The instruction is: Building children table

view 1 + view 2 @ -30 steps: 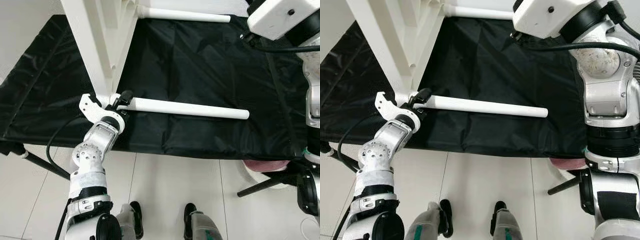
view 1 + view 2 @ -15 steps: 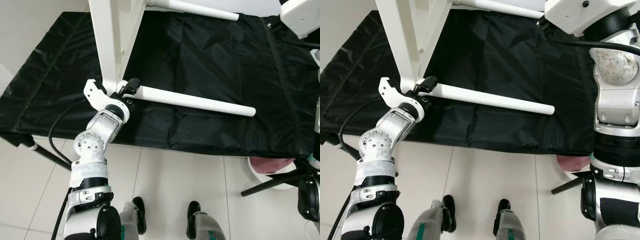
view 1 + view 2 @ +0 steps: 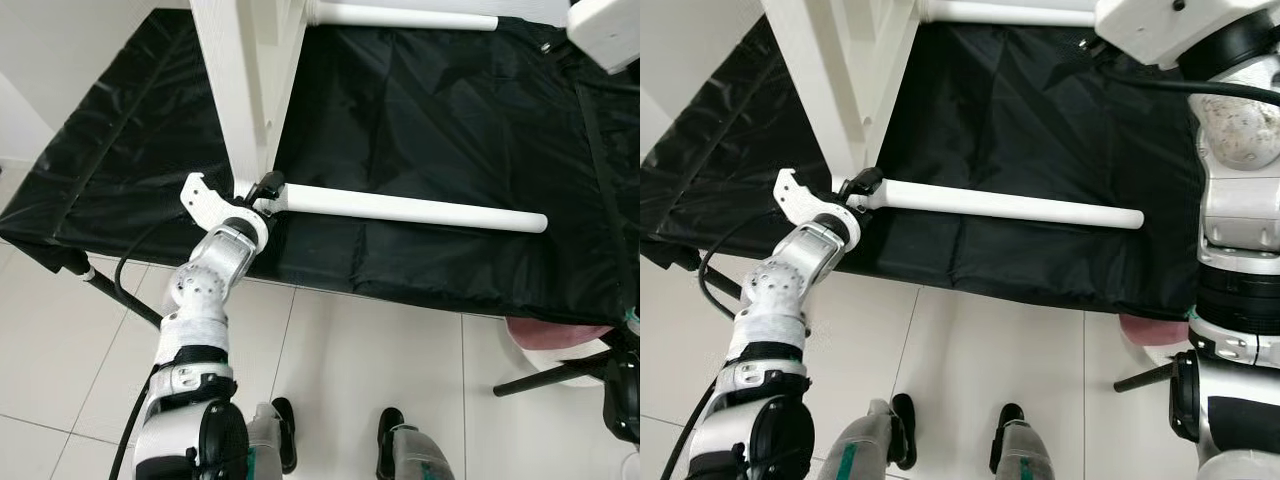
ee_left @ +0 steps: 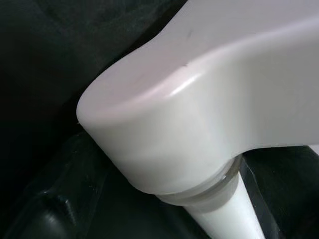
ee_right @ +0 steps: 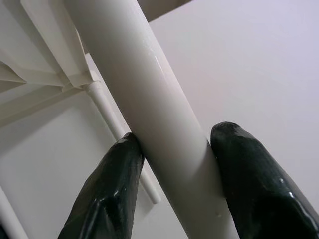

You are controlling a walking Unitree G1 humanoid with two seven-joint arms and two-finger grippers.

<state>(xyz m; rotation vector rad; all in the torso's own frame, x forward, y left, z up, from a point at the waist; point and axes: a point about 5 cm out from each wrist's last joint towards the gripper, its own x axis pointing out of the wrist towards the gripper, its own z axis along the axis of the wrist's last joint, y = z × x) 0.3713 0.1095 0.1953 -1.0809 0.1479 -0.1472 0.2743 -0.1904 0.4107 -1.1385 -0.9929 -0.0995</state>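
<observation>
- White children's table [image 3: 245, 80] standing tipped on a black-covered tabletop [image 3: 450, 120], its flat top rising out of the upper frame edge.
- Lower white leg [image 3: 410, 209] jutting from the table's bottom corner, running level over the black cover toward the robot's right; free end stopping well short of the cover's right edge.
- Upper white leg [image 3: 405, 16] reaching across near the top frame edge, roughly parallel to the lower one.
- Wide bare stretch of black cover between the two legs; narrower strip between the lower leg and the tabletop's near edge.
- Near edge of the cover hanging over pale tiled floor [image 3: 970, 350]; black stand strut [image 3: 545, 375] and a pink-and-white object [image 3: 560, 335] below the right near corner.
- Left tool [image 3: 268, 188] at the socket end of the lower leg, just beside the table's corner; black fingers [image 3: 866, 181] against the leg, closed or apart: cannot tell.
- Left arm bent up from the near edge, wrist tilted toward the table, black cable looping beneath it.
- Left wrist view: rounded white corner of the table with the leg seated under it, close up, black cover behind.
- Right tool [image 5: 174, 149] pinching another white leg, higher up, one black finger [image 5: 107, 191] on each side and touching it.
- Right arm raised high on the right, forearm housing [image 3: 1160, 25] at the top edge, over the far right part of the tabletop.
- Robot's own feet [image 3: 340, 455] on the tiles, just before the tabletop's near edge.
</observation>
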